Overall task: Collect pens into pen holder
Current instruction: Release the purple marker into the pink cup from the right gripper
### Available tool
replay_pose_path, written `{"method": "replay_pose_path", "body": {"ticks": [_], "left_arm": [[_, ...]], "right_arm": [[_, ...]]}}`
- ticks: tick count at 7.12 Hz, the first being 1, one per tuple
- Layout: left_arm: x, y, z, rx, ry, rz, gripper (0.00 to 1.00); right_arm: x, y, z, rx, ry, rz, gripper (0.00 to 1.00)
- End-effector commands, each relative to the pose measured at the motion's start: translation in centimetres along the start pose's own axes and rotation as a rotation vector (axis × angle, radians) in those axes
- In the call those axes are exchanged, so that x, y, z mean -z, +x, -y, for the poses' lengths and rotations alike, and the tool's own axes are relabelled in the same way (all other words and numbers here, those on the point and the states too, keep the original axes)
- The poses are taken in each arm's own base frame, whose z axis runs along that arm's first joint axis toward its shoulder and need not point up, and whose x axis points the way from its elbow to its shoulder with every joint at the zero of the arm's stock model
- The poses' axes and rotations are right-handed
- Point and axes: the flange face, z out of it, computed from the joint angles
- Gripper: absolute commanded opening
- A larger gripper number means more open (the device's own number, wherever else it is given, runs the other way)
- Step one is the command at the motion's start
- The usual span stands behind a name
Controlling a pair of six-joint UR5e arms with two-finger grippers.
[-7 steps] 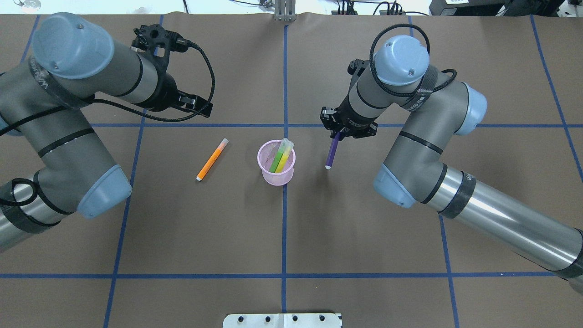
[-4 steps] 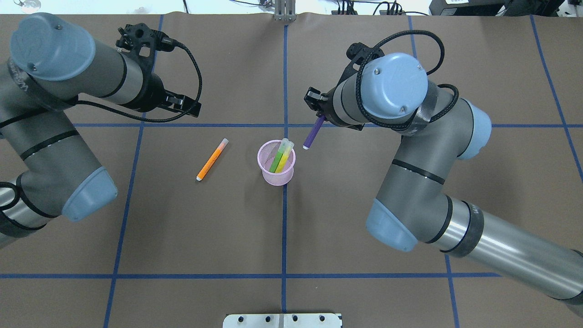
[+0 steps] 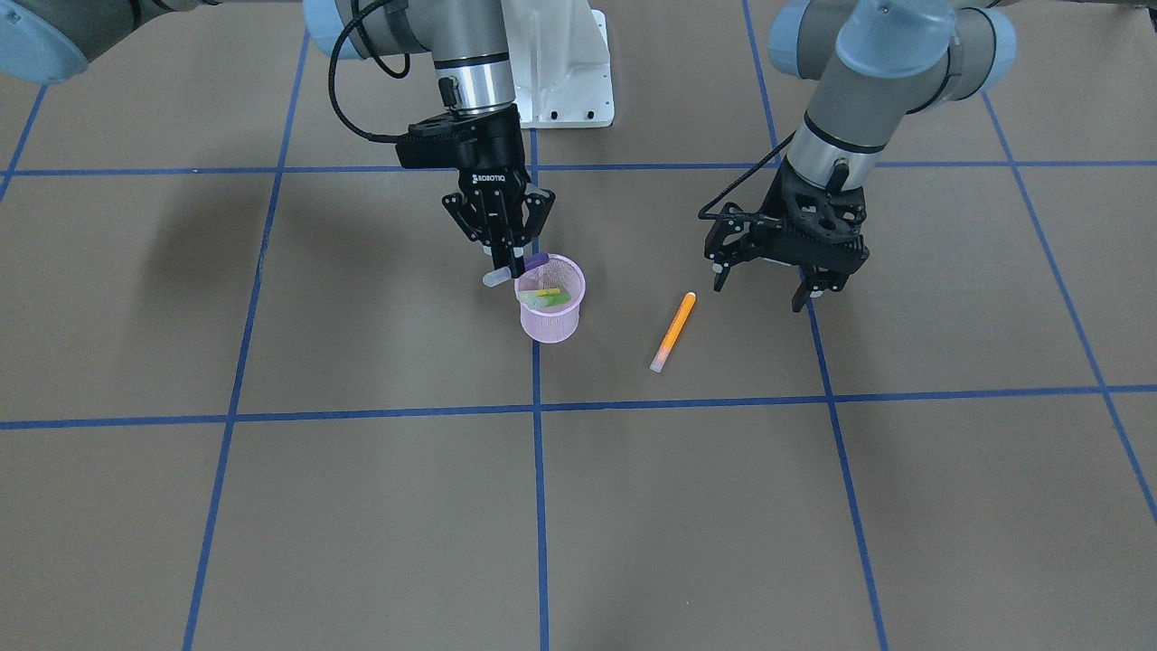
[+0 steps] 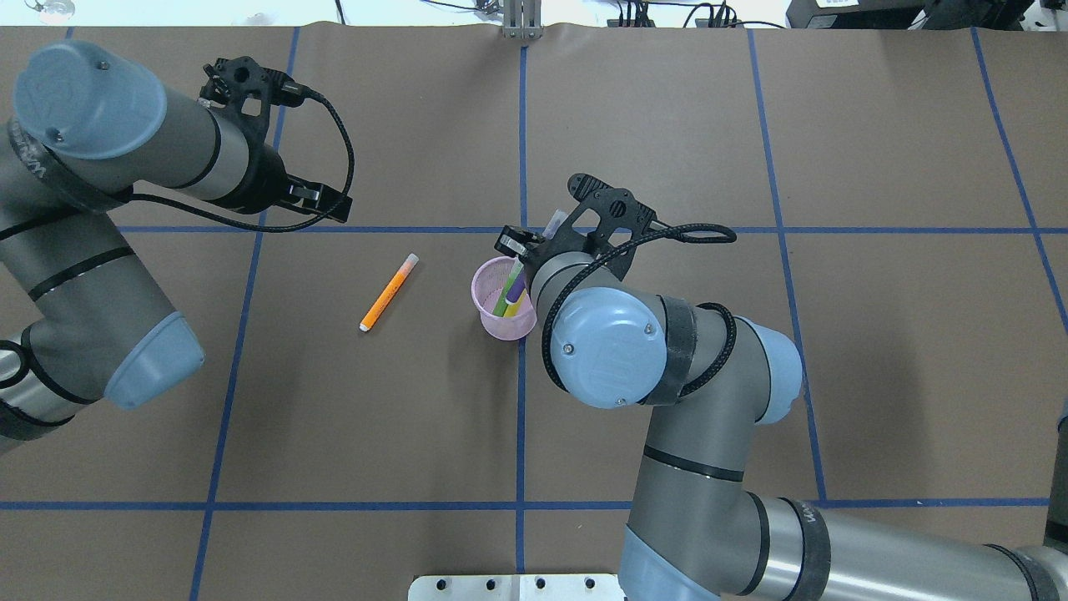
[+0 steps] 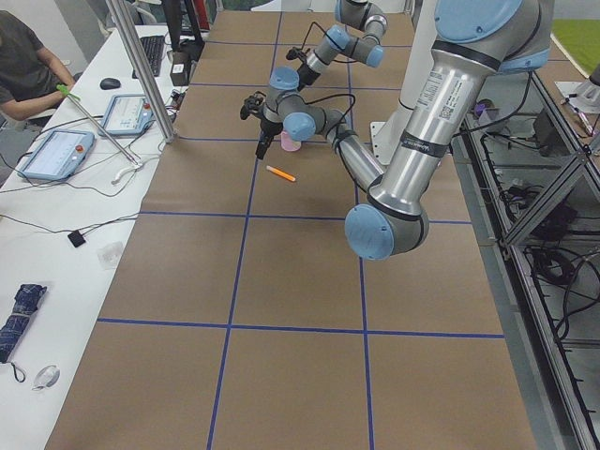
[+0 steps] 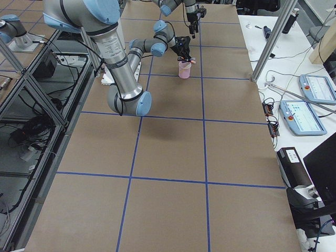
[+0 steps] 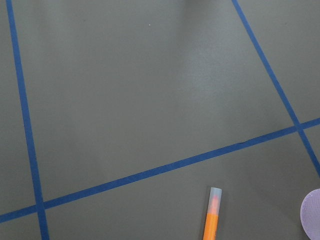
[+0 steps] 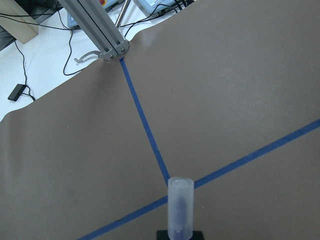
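1. The counter (image 4: 751, 376) carries the pen holder at its centre line.
2. The right end effector (image 3: 512, 264) is clamped on the purple pen, directly above the holder. The left end effector (image 3: 759, 289) hangs empty with its fingers spread.
3. The pen holder (image 3: 551, 327) stands upright with the green pen (image 3: 558, 298) and yellow pen (image 3: 540, 292) inside.
4. The purple pen (image 4: 516, 286) is tilted. Its coloured end is low over the holder's mouth and its cap is raised toward the far right. We judge that the tip must clear the rim before release.
5. The orange pen (image 4: 388, 292) lies flat to the left of the holder, with its long axis running near-left to far-right. The left arm is nearer to it.
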Motion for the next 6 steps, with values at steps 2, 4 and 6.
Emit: {"method": "replay_pose_path", "body": {"ticks": [2, 4, 6], "left_arm": [[-0.8, -0.2, -0.2, 0.003, -0.012, 0.008, 0.97], [-3.0, 0.0, -0.1, 0.009, -0.045, 0.025, 0.98], [-5.6, 1.3, -0.5, -0.052, -0.149, -0.017, 0.9]], "right_arm": [[-0.7, -0.1, -1.2, 0.021, 0.033, -0.022, 0.04], [-0.6, 0.0, -1.1, 0.027, 0.033, -0.021, 1.0], [2.1, 3.1, 2.0, 0.034, -0.002, 0.004, 1.0]]}}
